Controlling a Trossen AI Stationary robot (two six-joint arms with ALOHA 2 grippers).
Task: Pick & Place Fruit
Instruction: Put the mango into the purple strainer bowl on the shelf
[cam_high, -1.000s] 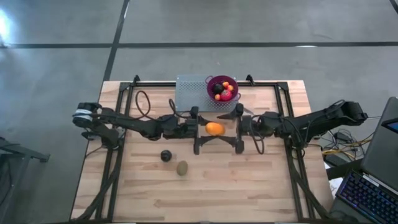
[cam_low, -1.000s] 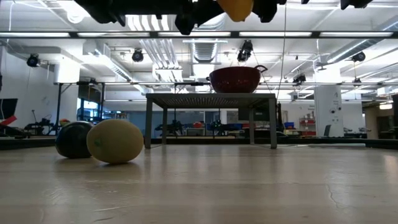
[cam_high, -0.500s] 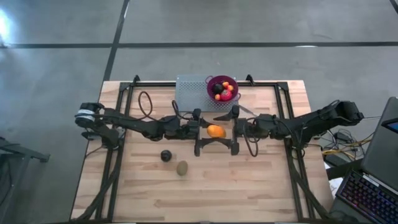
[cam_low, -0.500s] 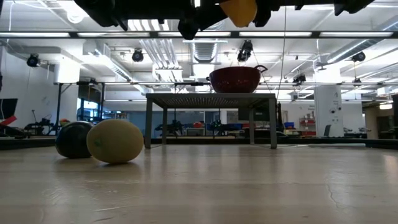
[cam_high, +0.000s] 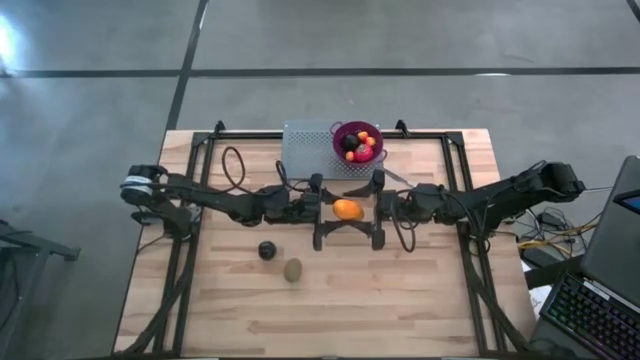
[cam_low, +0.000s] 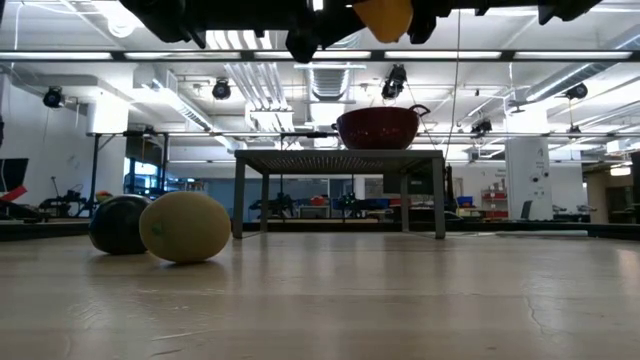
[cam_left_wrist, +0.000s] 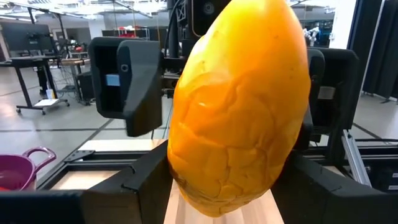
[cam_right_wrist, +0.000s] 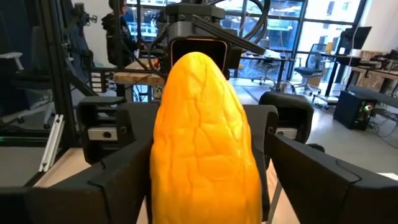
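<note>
Fingers (cam_left_wrist: 144, 186) of the left gripper (cam_high: 331, 208) are closed on the elongated orange fruit (cam_high: 347, 209) and press on both of its sides, as the left wrist view shows. The fingers (cam_right_wrist: 112, 180) of the right gripper (cam_high: 367, 208) stand on both sides of the same fruit from the opposite end, and they are spread: in the left wrist view a thin gap shows between one of them and the fruit's skin. So the two grippers meet tip to tip, and the fruit is between them in the air, not on the counter (cam_high: 420, 300). This meeting point is just in front of the purple bowl (cam_high: 358, 142), on the side toward the middle of the counter, and in the low view the fruit hangs higher than the bowl's rim. The bowl stands on a grey perforated stand (cam_high: 308, 150) at the far edge of the counter. Inside the bowl lie small red and orange balls (cam_high: 366, 141) and a near-black round (cam_high: 350, 143). Another near-black round (cam_high: 266, 250) rests on the counter well apart from the bowl, toward the left arm's side and nearer to the front edge. The brown-green oval (cam_high: 292, 270) lies just beside this round, a little farther from the bowl. In the low view these two look like they touch, but from above I can tell they do not.
</note>
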